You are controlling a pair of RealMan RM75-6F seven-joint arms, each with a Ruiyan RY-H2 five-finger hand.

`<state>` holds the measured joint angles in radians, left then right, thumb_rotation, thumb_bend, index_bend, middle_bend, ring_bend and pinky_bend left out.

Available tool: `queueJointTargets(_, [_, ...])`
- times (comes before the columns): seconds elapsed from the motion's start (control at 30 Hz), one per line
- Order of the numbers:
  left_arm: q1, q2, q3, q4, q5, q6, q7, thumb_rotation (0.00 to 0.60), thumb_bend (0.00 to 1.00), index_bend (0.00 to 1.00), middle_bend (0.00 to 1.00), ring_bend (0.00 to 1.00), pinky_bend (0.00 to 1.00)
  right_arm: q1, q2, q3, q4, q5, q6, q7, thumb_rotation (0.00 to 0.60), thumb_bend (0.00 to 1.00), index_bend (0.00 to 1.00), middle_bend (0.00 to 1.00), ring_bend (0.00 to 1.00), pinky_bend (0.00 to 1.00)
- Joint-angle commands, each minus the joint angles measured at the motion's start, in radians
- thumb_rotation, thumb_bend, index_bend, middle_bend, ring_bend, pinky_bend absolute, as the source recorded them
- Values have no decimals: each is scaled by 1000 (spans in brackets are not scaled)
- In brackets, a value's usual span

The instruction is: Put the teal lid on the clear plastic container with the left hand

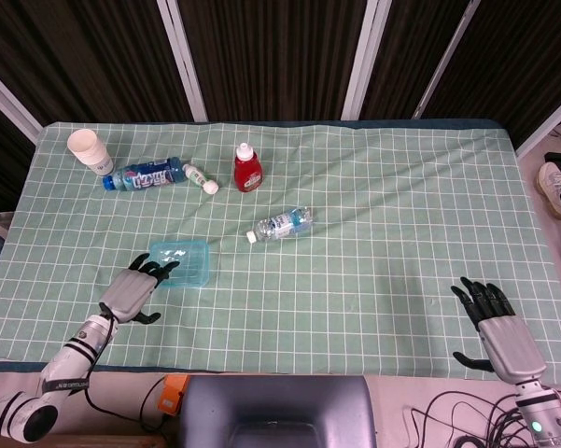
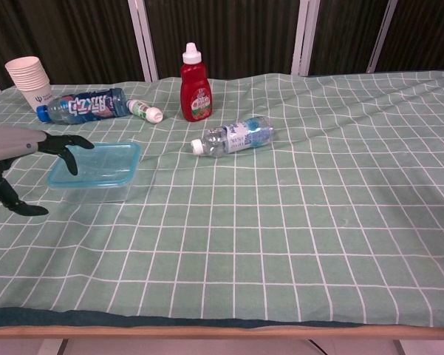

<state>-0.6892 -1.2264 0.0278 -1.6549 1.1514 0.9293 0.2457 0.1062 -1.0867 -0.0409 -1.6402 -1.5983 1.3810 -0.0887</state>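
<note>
Now teal lid (image 1: 180, 262) atop clear plastic container (image 2: 96, 191), left hand (image 1: 131, 290) spread, empty.

- The teal lid (image 2: 94, 163) sits on the clear plastic container (image 2: 96, 190) at the left of the frame.
- The left hand (image 2: 18, 151) enters from the left edge, fingers spread, holding nothing; its fingertips (image 2: 72, 166) hang over the lid's left edge.
- Upper left: stacked paper cups (image 2: 28, 80), a blue bottle (image 2: 83, 104) lying flat, and a small white bottle (image 2: 145, 111).
- A red sauce bottle (image 2: 194, 85) stands upright; a clear water bottle (image 2: 233, 136) lies near the centre of the green checked surface (image 2: 295, 222).
</note>
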Motion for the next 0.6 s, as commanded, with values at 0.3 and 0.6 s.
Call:
queueJointTargets(0.3, [12, -3, -12, 19, -2, -16, 11, 600, 212, 0, 264, 155, 44, 0, 2, 0, -3, 3, -2, -2, 600, 185, 0, 0, 0, 0])
queueJointTargets(0.6, [22, -6, -14, 31, -9, -34, 15, 600, 214, 0, 270, 163, 46, 0, 1, 1, -4, 5, -2, -4, 600, 186, 0, 0, 0, 0])
